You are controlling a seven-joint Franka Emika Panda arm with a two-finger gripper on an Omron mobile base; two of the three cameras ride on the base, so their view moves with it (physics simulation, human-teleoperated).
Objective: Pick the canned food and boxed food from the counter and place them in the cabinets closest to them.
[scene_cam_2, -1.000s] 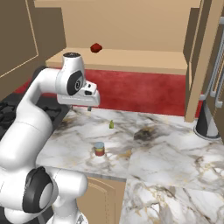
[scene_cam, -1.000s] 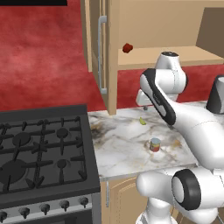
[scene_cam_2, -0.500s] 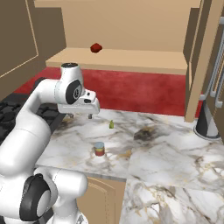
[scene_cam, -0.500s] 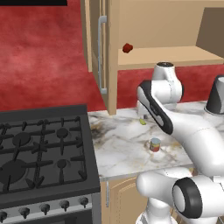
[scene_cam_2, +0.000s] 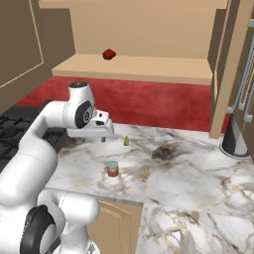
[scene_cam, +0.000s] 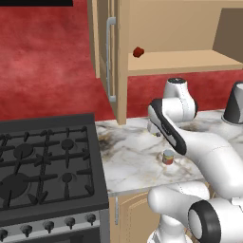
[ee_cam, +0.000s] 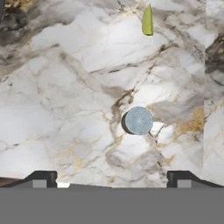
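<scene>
The canned food (ee_cam: 137,120) stands upright on the counter (ee_cam: 65,100), seen from straight above in the hand view as a pale round top lying ahead of the claw (ee_cam: 111,177) and slightly toward its right-hand tip, apart from both tips. The claw is released, its two dark tips set wide at the bottom corners of that view with nothing between them. In the right base view the claw (scene_cam_2: 95,136) hangs above the marble, with the can (scene_cam_2: 112,169) lower and nearer the counter's front edge, not touching it. A small yellow-green scrap (ee_cam: 148,20) lies farther out beyond the can. A lumpy dark-red item sits on the open shelf of the cabinets (scene_cam_2: 149,69), well above and beyond the claw. Compared with a second ago, the arm has folded lower and swung toward the can, so the hand has come down from near shelf height toward the counter; the can, the scrap and the red item have not shifted. The counter is white-grey marble with brown veins and a dark smudge (scene_cam_2: 163,153) to the claw's right; a black gas stove (scene_cam: 45,166) adjoins it on the left, and a red wall runs behind.
</scene>
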